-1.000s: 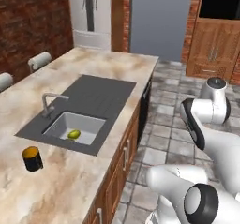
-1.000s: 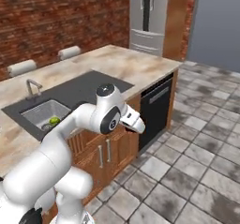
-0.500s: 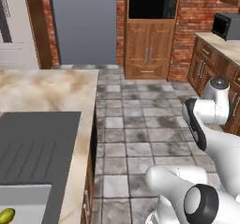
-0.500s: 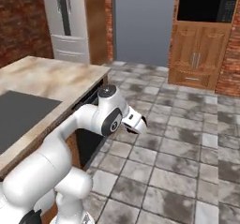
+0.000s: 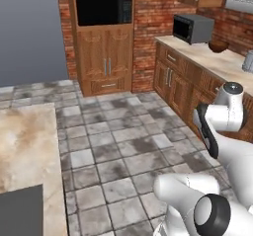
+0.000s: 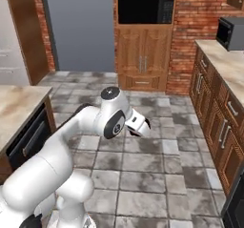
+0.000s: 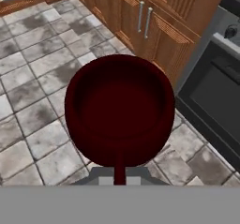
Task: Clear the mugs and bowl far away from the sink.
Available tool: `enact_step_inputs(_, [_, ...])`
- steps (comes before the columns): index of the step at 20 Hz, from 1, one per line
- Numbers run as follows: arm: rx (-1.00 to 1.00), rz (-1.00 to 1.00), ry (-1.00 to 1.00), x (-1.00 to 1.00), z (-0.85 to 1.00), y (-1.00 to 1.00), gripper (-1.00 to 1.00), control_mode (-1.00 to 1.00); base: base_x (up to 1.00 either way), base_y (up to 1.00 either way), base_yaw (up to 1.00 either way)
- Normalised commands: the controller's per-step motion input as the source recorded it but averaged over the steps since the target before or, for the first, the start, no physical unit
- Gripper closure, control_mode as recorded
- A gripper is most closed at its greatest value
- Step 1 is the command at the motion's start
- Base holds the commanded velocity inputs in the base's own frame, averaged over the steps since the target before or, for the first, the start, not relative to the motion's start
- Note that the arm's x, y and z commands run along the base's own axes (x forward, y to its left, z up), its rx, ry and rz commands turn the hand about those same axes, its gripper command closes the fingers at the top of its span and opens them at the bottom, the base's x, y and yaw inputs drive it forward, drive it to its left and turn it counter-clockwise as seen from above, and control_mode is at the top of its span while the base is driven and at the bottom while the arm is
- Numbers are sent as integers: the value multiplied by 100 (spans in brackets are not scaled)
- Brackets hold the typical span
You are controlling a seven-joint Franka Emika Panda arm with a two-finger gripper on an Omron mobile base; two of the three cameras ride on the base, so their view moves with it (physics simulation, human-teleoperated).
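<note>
Directly ahead of the hand camera, the dark red pan (image 7: 119, 116) hangs over grey floor tiles (image 7: 33, 110), its open mouth facing the lens and its thin handle running down to the bottom edge, where the nearly closed gripper (image 7: 119, 180) pinches it. Beyond the pan on one side stand wooden cabinet doors (image 7: 145, 24) with metal pulls, and next to them a dark oven front (image 7: 215, 101).

From the right base view the gripper (image 6: 142, 127) is seen from outside, held out at the end of the white arm above the floor, but the pan itself is too small and dark to make out there. Past the hand, this view shows a built-in black oven (image 6: 146, 6) in tall wood housing.

The left base view adds a microwave (image 5: 193, 27) and a brown bowl (image 5: 218, 46) on the far counter (image 5: 217, 62).
</note>
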Motion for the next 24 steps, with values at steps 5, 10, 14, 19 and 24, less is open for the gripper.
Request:
enact_step_inputs(5, [0, 0, 0, 0, 0, 0, 100, 100, 100, -20, -33])
enact_step_inputs(10, [0, 0, 0, 0, 0, 0, 100, 100, 100, -13, -23])
enact_step_inputs(14, [0, 0, 0, 0, 0, 0, 100, 100, 100, -9, -22])
enact_step_inputs(19, [0, 0, 0, 0, 0, 0, 100, 100, 100, -10, -25])
enact_step_inputs(24, [0, 0, 0, 0, 0, 0, 100, 100, 100, -28, -44])
